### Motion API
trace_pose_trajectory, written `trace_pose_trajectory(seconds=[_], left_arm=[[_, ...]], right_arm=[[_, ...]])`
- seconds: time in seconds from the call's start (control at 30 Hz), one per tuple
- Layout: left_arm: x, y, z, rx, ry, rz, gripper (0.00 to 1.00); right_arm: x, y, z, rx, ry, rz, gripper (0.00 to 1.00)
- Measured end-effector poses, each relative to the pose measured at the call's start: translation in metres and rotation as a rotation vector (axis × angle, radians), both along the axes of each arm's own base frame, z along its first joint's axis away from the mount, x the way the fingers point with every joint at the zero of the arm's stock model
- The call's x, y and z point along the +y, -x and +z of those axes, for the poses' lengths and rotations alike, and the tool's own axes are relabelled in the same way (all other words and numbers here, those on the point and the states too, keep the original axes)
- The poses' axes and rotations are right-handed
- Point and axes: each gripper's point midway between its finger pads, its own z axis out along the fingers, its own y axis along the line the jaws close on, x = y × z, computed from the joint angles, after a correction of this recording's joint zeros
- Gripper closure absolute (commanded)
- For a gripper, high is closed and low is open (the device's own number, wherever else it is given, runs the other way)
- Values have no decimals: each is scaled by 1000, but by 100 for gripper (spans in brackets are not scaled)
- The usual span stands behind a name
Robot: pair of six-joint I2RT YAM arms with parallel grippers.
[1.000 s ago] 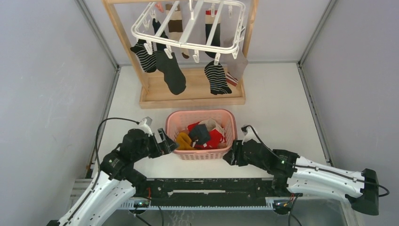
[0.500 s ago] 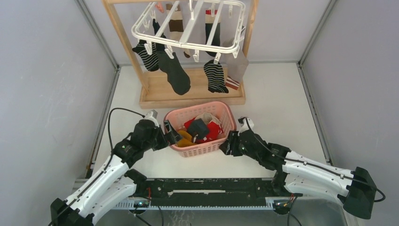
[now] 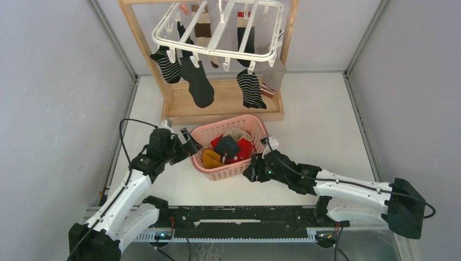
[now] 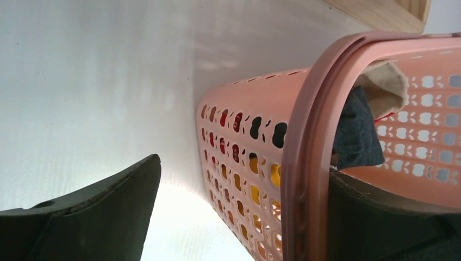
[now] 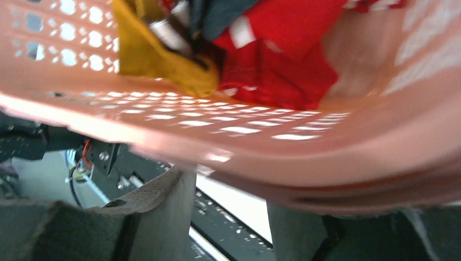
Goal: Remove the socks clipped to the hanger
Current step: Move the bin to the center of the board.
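Left gripper [image 3: 187, 142] is spread wide, straddling the pink basket [image 3: 225, 173] at its 9 o'clock rim. The right gripper [image 3: 251, 173] sits at the 5 o'clock corner, can't tell if it's pinching. Socks [image 3: 200, 84] hang clipped on the hanger [image 3: 215, 50] at 12 o'clock.

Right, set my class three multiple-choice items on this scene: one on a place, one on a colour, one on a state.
1. Where is the pink basket?
A) on the table, in front of the wooden stand
B) on the stand's base
C) hung from the stand's top bar

2. What colour is the hanger?
A) blue
B) white
C) black

3. How is the left gripper?
A) shut on a sock
B) shut on a clip
C) open, astride the basket's rim

Answers:
1 A: the top view shows it on the table before the stand.
2 B: its bars and clips are white.
3 C: the left wrist view shows a finger on each side of the rim.
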Motion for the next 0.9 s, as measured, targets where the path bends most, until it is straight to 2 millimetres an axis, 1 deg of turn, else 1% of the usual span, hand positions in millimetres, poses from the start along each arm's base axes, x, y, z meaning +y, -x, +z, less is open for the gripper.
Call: trace_pose_trajectory(seconds=[0.07,0.13,0.3,0.4,0.53,0.67,0.77,0.9], left_arm=[[4,-3,3,-5,-1,12,0],[7,-7,9,-24,-3,17,0],[17,-15,33,-98,-17,42,0],[30,-19,44,-123,-26,79,0],[45,-22,56,-143,-45,122,0],[53,-20,73,-188,-59,139,0],[56,-18,82,-216,-59,150,0],[59,-17,81,-215,-66,162,0]], right_arm=[[11,6,3,-11,12,42,44],[27,14,10,-30,13,91,44],[60,27,21,-67,24,175,43],[86,35,25,-85,37,231,43],[123,44,26,-101,57,305,43],[156,41,25,-114,72,343,43],[169,35,22,-118,77,356,43],[178,17,19,-134,85,359,43]])
